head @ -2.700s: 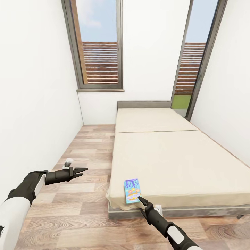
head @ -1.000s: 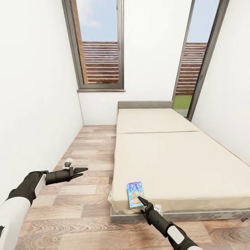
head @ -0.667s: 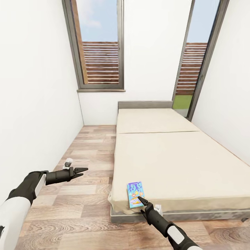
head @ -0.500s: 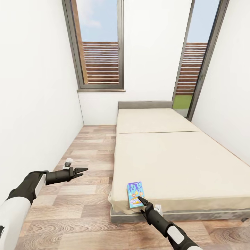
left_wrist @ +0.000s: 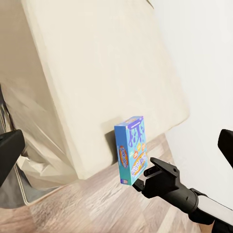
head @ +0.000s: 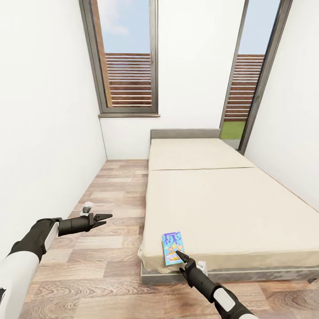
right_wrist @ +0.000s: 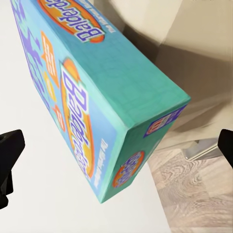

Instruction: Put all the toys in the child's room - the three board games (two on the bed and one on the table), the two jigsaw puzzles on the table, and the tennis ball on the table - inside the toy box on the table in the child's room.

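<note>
Game: you have one blue board game [head: 172, 248] lying flat on the bed [head: 221, 208], at the near corner by the floor [head: 106, 239].
Long side: its long side runs away from you, up the bed, tipped just a little.
Which way from the jaws: the game is right in front of your right gripper [head: 179, 255]. The tip sits at the game's near short edge.
Close look: in the right wrist view the game's near corner [right_wrist: 145, 121] sits between the two dark fingers [right_wrist: 9, 150], which stand wide on either side.
Right jaws: spread apart and holding nothing yet, not touching the box as far as you can see.
Nearer arm: your right arm, by far.
Right arm pose: it reaches low and forward from the bottom of the head view, pointing up the bed.
Left gripper [head: 105, 217]: it hangs over the floor, well apart from the game, pointing toward the bed's side.
Left jaws: spread apart a little, with nothing in them.
Next move, a guess: slide the right jaws on over the short edge, then close.
</note>
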Robot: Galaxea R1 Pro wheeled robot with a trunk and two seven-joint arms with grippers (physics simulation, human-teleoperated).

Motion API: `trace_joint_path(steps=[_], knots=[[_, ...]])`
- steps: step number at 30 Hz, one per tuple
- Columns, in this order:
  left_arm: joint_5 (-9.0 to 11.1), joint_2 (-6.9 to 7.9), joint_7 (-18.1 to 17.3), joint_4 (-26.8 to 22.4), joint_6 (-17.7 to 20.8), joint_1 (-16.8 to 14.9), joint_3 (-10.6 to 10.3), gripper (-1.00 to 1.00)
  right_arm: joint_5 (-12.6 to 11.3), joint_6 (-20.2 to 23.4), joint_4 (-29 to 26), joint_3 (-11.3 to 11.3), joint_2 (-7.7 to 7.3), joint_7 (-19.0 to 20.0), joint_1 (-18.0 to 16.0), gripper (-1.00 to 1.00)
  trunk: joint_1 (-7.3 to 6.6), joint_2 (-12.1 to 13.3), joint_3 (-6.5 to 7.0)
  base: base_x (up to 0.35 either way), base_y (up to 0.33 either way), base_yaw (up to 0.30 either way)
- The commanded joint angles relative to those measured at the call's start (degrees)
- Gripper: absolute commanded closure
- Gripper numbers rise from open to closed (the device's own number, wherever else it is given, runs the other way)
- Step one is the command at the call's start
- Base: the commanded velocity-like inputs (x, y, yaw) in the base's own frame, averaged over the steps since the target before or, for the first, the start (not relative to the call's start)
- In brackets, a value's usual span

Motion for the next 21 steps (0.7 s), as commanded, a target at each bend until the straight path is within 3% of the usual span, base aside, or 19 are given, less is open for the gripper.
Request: trace_joint_path(steps=[1,21], knots=[[-0.03,-0.01,-0.19,0.0,0.57,-0.04,0.12,-1.0,-0.39,0.48,-0.02,-0.14,0.02,-0.01,-0.02,-1.0,-0.01,-0.02,-0.05,0.0,0.0,0.0],[-0.03,-0.01,-0.19,0.0,0.57,-0.03,0.15,-1.0,-0.38,0.44,-0.03,-0.14,0.02,-0.05,-0.02,-1.0,-0.01,-0.02,-0.05,0.0,0.0,0.0]])
